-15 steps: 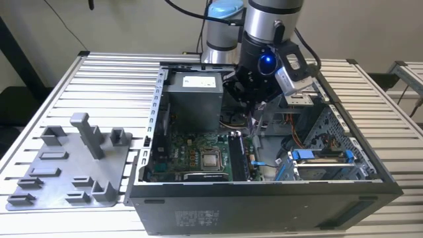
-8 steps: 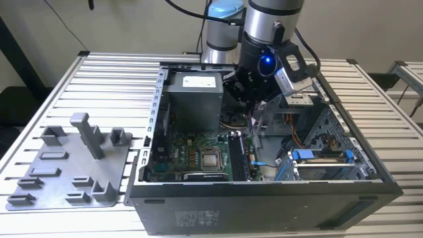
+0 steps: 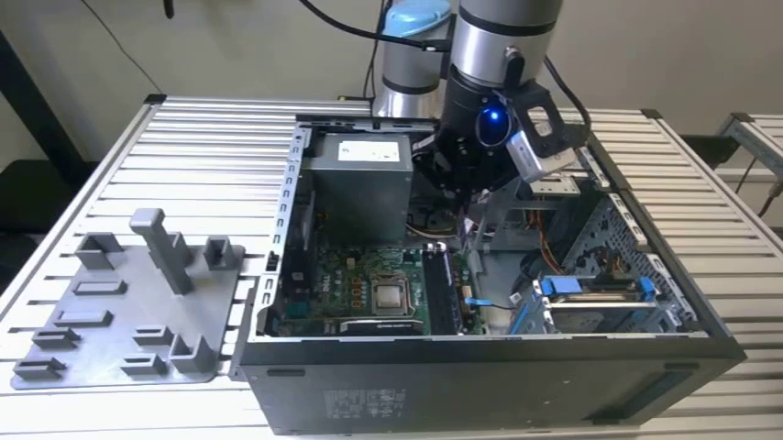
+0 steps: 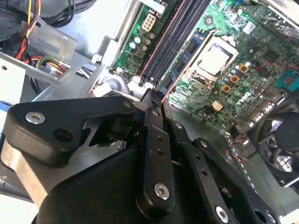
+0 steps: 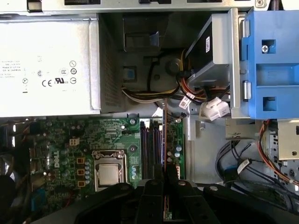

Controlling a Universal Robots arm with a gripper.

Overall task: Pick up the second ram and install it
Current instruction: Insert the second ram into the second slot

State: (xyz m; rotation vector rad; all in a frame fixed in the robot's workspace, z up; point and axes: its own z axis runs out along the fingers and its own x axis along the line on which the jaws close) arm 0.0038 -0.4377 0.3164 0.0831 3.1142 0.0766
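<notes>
Claw (image 3: 468, 215) is down inside the open PC case (image 3: 490, 367), over the memory slots (image 5: 152, 147) that run beside the CPU socket (image 5: 108, 173).

In both wrist views the fingers (image 4: 154, 105) are drawn together on a thin edge-on board, which I take to be the ram (image 5: 164, 140): claw closed, gripping the ram. In the first wrist view the stick shows as a narrow strip standing in line with the slots, on their drive-cage (image 5: 261, 65) side, one end reaching toward the power supply (image 5: 46, 65).

Progress, as a judgement: pick-up done; stick is at the slot row and aligned with it. Cannot tell whether its lower edge is in the slot or only just above it; slot latches too small to read. Seating and release not shown as complete.

Fixture tray (image 3: 123, 312) sits on the bench (image 3: 208, 156) at the exterior view's left of the case, well apart from the claw.
</notes>
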